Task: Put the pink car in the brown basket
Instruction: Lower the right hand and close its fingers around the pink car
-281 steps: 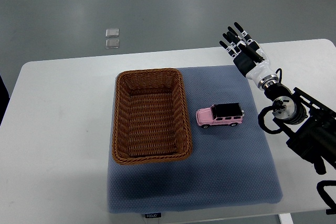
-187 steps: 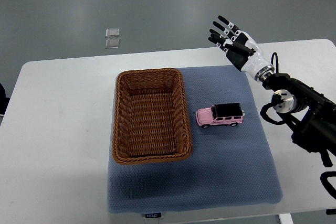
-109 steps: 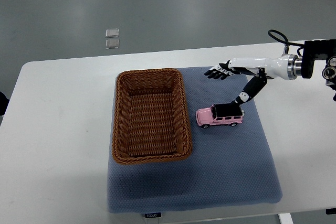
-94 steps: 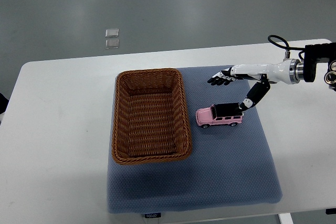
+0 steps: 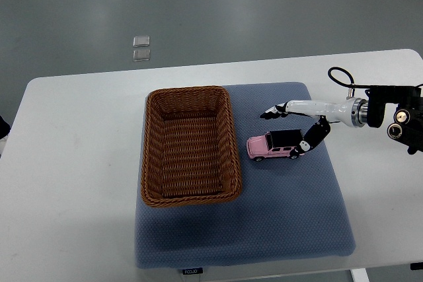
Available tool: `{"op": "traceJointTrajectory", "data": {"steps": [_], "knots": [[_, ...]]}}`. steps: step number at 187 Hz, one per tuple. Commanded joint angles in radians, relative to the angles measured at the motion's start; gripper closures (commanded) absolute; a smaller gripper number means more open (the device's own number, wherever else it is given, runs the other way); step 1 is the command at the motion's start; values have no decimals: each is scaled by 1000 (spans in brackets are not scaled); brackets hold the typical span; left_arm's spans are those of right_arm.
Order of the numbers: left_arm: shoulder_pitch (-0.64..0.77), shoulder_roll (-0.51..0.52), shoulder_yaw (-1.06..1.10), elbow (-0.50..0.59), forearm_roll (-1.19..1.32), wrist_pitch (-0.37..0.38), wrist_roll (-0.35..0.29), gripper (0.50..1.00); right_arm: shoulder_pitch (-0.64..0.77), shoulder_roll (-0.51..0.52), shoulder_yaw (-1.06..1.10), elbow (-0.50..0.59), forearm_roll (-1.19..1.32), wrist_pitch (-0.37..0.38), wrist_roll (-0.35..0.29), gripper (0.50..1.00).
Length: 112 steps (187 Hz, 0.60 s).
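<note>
The pink car [image 5: 275, 146], a toy jeep with a black roof, stands on the blue-grey mat [image 5: 284, 203] just right of the brown wicker basket [image 5: 188, 145]. The basket holds nothing. My right hand [image 5: 289, 128] reaches in from the right, low over the car. Its fingers [image 5: 273, 111] stretch out just behind the car's roof and the thumb [image 5: 309, 140] hangs down at the car's rear end. The hand is spread and holds nothing. The left arm is out of view.
The white table [image 5: 73, 163] carries the mat. Two small clear squares [image 5: 141, 47] lie on the grey floor beyond the table's far edge. My right forearm [image 5: 390, 113] lies over the table's right side.
My right hand has turned from raised with fingers up to flat and sideways. It has come down and towards the car, with the thumb now at the car's rear.
</note>
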Motion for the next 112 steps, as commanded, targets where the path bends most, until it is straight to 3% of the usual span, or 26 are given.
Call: {"op": "traceJointTrajectory", "data": {"steps": [1,55,76,89,112], "knots": [[-2,0,0,0,0,0,0,500,-1,9,-17,-22,-5,-20,0,595],[-3,0,-2,1,0,0,0,500,-26,48,-32,-60,-27,-51,0,636],[-3,0,-2,1,0,0,0,500,-30,52,-32,-62,-27,-54,0,713],[-3,0,0,3,0,0,0,500,-30,54,-32,-62,-27,-54,0,809],[-3,0,0,3,0,0,0,500,-27,51,-32,-60,-27,-54,9,912]]}}
